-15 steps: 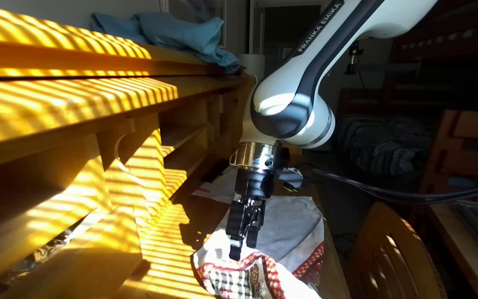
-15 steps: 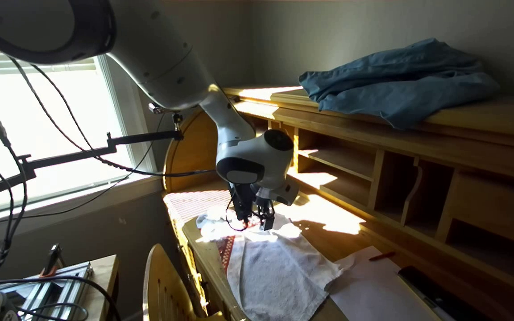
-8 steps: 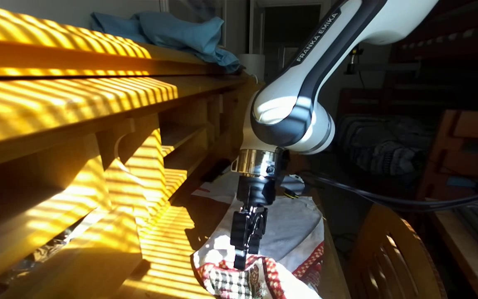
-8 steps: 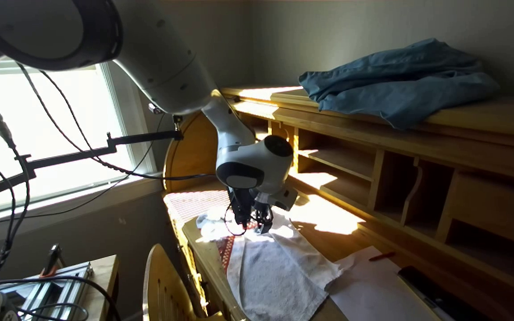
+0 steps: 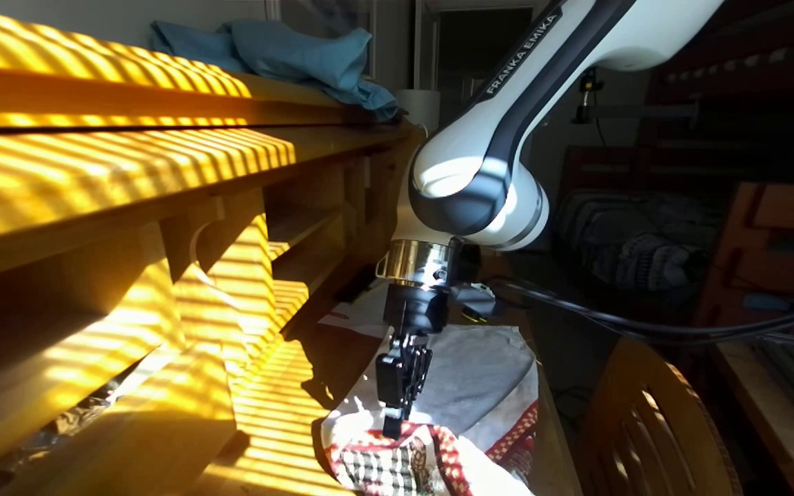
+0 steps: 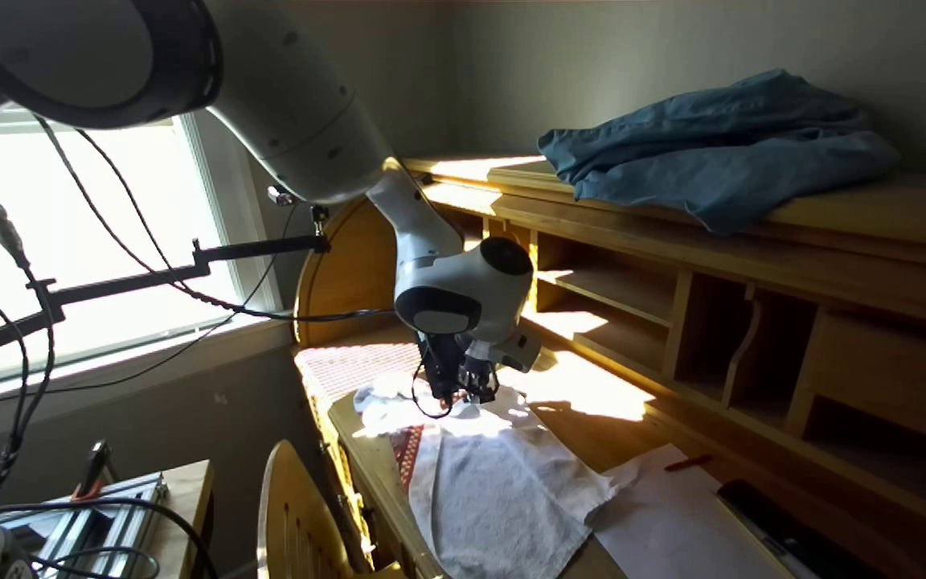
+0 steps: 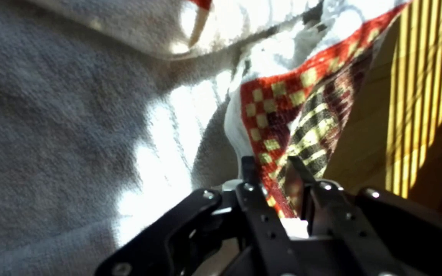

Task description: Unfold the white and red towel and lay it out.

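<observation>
The white and red towel (image 5: 466, 372) lies partly folded on the desk, its plain greyish-white part flat and its red-bordered checked part bunched up at the near end. In an exterior view the plain part of the towel (image 6: 503, 498) spreads toward the papers. My gripper (image 5: 398, 421) points down at the bunched fold. In the wrist view a narrow red fold of the towel (image 7: 267, 115) runs between the fingers of the gripper (image 7: 272, 165). It lies against the left finger (image 7: 248, 168), while a small gap separates it from the right finger (image 7: 300, 168).
White paper (image 6: 672, 523) with a red pen (image 6: 688, 463) lies beside the towel, near a dark flat object (image 6: 784, 523). Wooden shelves (image 6: 616, 293) rise behind the desk, with a blue cloth (image 6: 720, 153) on top. A wooden chair (image 5: 652, 420) stands at the desk's side.
The jaws have drawn closer together around the towel's fold. The gripper dipped, then rose slightly and shifted a little to the left in an exterior view. The flat part of the towel looks unmoved.
</observation>
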### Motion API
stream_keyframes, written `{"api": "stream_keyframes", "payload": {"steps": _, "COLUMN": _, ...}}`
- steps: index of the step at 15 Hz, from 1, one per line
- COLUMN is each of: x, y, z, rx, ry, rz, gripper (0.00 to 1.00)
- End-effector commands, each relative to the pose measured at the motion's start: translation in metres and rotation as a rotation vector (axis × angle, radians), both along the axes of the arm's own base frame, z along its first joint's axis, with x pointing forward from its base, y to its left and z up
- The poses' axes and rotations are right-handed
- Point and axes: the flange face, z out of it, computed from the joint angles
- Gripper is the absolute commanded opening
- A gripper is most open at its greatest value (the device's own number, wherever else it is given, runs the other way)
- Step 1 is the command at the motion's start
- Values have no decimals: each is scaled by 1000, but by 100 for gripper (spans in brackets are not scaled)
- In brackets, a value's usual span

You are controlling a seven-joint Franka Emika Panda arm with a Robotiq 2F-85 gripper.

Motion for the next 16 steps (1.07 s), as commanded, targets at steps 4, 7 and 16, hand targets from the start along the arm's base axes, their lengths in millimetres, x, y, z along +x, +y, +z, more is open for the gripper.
{"api": "stream_keyframes", "payload": {"steps": 4, "x": 21, "y": 16, "z": 24, "rx": 2, "ry": -62, "rz": 29, "gripper": 0}}
{"api": "stream_keyframes", "payload": {"steps": 7, "x": 32, "y": 34, "z": 40, "rx": 8, "ry": -101, "rz": 60, "gripper": 1}}
{"api": "stream_keyframes", "payload": {"steps": 16, "x": 32, "y": 113, "z": 65, "rx": 42, "ry": -172, "rz": 223, "gripper": 1}}
